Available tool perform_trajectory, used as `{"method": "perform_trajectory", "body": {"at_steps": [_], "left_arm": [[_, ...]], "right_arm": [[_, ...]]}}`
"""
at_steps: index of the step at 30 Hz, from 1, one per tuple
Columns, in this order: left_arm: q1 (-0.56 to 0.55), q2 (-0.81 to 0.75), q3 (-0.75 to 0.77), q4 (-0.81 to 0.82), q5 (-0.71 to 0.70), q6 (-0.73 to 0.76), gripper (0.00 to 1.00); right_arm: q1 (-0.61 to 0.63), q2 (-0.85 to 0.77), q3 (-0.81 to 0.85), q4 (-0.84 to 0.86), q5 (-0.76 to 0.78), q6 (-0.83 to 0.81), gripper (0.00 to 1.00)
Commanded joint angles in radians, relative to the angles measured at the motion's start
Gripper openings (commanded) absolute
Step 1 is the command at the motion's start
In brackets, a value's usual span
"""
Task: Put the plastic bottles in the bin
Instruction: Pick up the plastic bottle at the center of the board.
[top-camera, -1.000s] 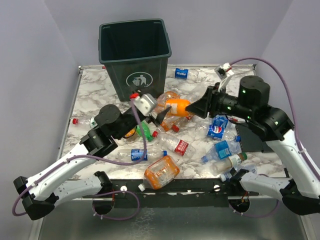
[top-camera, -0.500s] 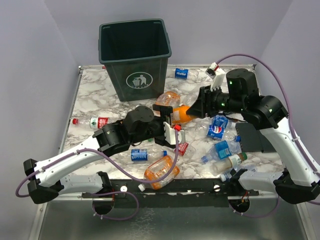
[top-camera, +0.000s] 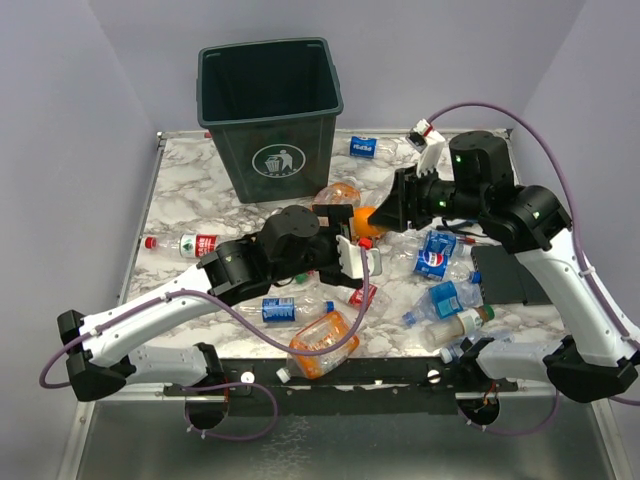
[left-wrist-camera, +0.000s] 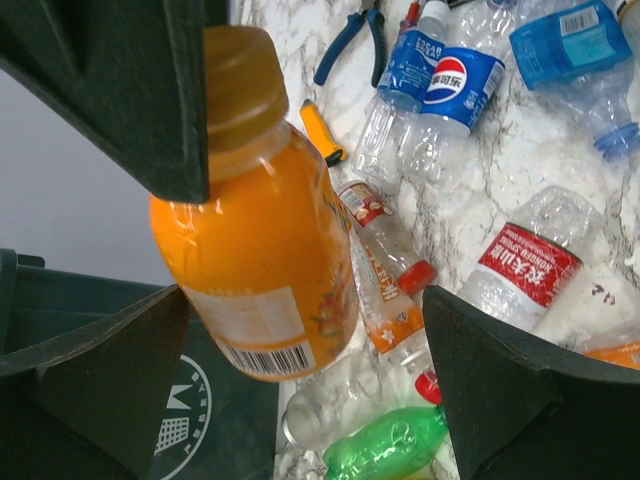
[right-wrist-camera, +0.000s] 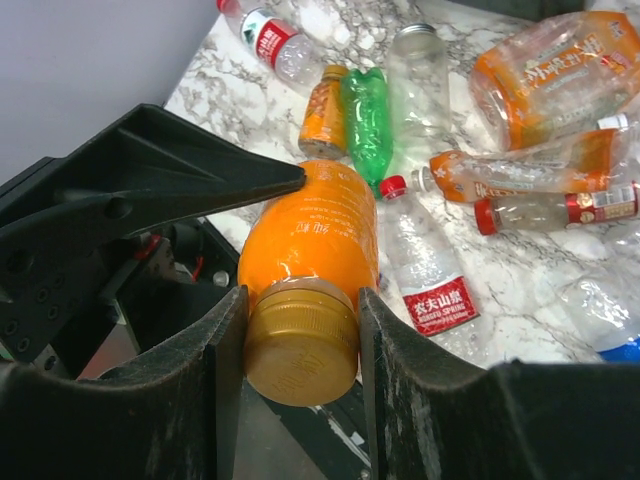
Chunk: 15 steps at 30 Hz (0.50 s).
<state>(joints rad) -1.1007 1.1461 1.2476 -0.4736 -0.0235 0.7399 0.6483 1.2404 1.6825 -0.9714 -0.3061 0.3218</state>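
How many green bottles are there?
1. The green bottle lies on the table beside a clear bottle. Others may be hidden under the arms or the pile.

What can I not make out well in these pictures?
- Top view: the floor of the bin is lost in shadow behind its own walls, so its contents cannot be told.
- Top view: the orange bottle is mostly covered by the left gripper and the right gripper.
- Left wrist view: the bin is cut off by the lower left edge.
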Motion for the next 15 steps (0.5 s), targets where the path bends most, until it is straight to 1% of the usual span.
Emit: {"method": "perform_trajectory", "body": {"at_steps": [1, 5, 7, 9, 11, 13, 15], "left_arm": [[-0.004, 0.019, 0.033, 0.097, -0.021, -0.084, 0.99], [-0.004, 0.051, 0.042, 0.113, -0.045, -0.112, 0.99], [-0.004, 0.059, 0.045, 0.113, -0.053, -0.118, 0.95], [-0.004, 0.057, 0.043, 0.115, -0.053, -0.12, 0.86], [-0.004, 0.051, 0.041, 0.119, -0.056, -0.119, 0.74], [-0.004, 0.046, 0.037, 0.126, -0.064, -0.119, 0.66], [-0.004, 0.04, 0.03, 0.134, -0.074, -0.117, 0.6]], "right_arm": [[0.006, -0.01, -0.029, 0.083, -0.078, 0.017, 0.01], [0.007, -0.021, -0.055, 0.141, -0.128, 0.041, 0.01], [0.007, -0.023, -0.057, 0.15, -0.127, 0.043, 0.01], [0.007, -0.027, -0.062, 0.154, -0.126, 0.043, 0.01], [0.007, -0.027, -0.063, 0.153, -0.124, 0.04, 0.01], [0.006, -0.03, -0.065, 0.157, -0.125, 0.037, 0.01], [0.007, -0.037, -0.069, 0.166, -0.125, 0.038, 0.0]]}}
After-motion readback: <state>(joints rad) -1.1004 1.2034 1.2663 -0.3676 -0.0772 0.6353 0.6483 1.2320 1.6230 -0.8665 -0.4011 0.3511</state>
